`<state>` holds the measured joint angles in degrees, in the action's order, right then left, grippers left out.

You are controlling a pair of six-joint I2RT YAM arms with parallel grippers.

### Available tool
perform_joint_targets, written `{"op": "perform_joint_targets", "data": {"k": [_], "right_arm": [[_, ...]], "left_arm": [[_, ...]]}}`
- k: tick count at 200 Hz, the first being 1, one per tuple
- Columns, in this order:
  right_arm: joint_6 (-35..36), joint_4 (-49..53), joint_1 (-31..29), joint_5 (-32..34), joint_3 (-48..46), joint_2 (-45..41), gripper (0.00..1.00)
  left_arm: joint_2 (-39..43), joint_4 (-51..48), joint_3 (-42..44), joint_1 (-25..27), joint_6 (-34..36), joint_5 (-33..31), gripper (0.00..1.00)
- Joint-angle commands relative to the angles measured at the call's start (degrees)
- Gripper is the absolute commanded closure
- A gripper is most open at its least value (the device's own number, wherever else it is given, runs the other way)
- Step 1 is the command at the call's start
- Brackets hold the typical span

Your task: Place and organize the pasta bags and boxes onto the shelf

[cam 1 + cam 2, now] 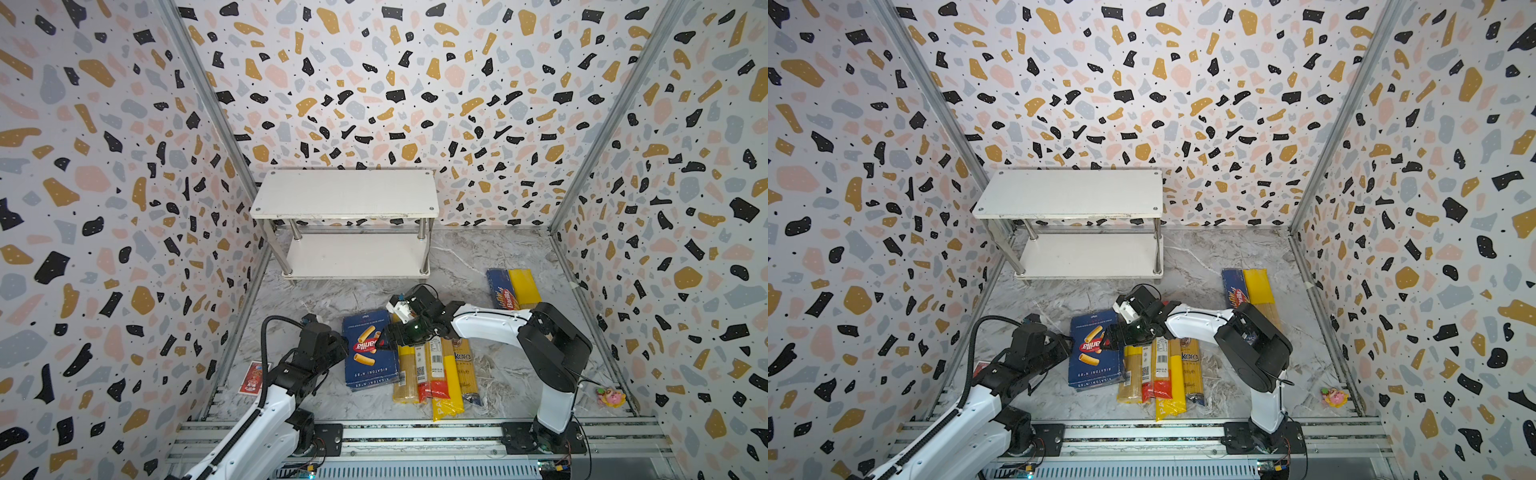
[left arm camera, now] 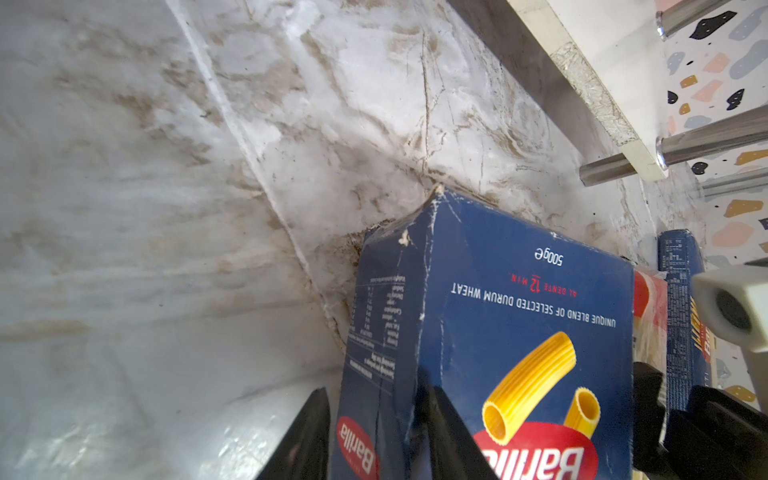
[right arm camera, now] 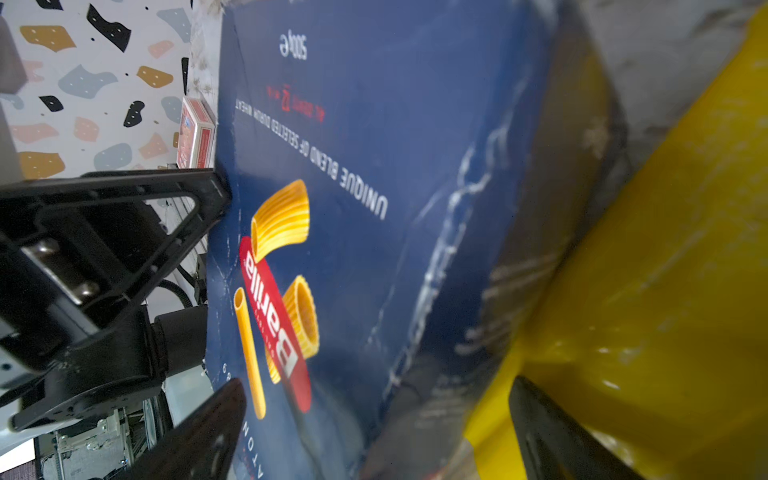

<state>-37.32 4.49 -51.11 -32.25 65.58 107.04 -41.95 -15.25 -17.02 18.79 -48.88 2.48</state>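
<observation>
The wide rigatoni box (image 1: 370,353) (image 1: 1096,353) lies flat on the marble floor. My left gripper (image 1: 343,345) (image 2: 374,436) straddles its left edge: one finger rests on the top face and the other stands close against the side, contact unclear. My right gripper (image 1: 384,343) (image 3: 380,432) hangs open over the box's right edge and a yellow-ended bag (image 1: 405,374). The red-ended bag (image 1: 432,374), the PASTATIME bag (image 1: 446,399) and the ankara bag (image 1: 467,365) lie alongside. The spaghetti box (image 1: 500,289) and another yellow bag (image 1: 524,286) lie at the right. Both boards of the shelf (image 1: 345,193) (image 1: 1071,193) are bare.
A red card box (image 1: 253,378) lies by the left wall behind my left arm. A small pink toy (image 1: 611,397) sits in the front right corner. Patterned walls close in three sides, and a metal rail (image 1: 415,432) runs along the front.
</observation>
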Motion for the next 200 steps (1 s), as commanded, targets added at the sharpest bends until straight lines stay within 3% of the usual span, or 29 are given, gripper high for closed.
{"op": "perform_joint_targets", "data": {"k": [1, 71, 131, 161, 200], "right_arm": [[-1.58, -0.26, -0.3, -1.51, 1.29, 1.35, 0.01], [-5.19, -6.94, -0.46, -8.79, 0.85, 4.24, 0.01], [-2.89, -0.17, -2.94, -4.1, 6.14, 6.76, 0.01], [-3.99, -2.47, -2.31, -5.98, 4.8, 5.99, 0.0], [-6.27, -8.41, 1.06, -9.36, -1.94, 1.66, 0.0]], "left_arm": [[0.24, -3.39, 3.01, -0.16, -1.12, 1.69, 0.63], [0.15, -0.32, 5.33, -0.21, -1.36, 3.84, 0.72], [-1.14, 5.95, 8.18, -0.18, -3.72, 8.18, 0.9], [-0.55, 5.84, 7.97, -0.18, -3.3, 9.39, 0.97], [1.6, 7.07, 8.0, -0.16, -4.28, 11.61, 0.99]]}}
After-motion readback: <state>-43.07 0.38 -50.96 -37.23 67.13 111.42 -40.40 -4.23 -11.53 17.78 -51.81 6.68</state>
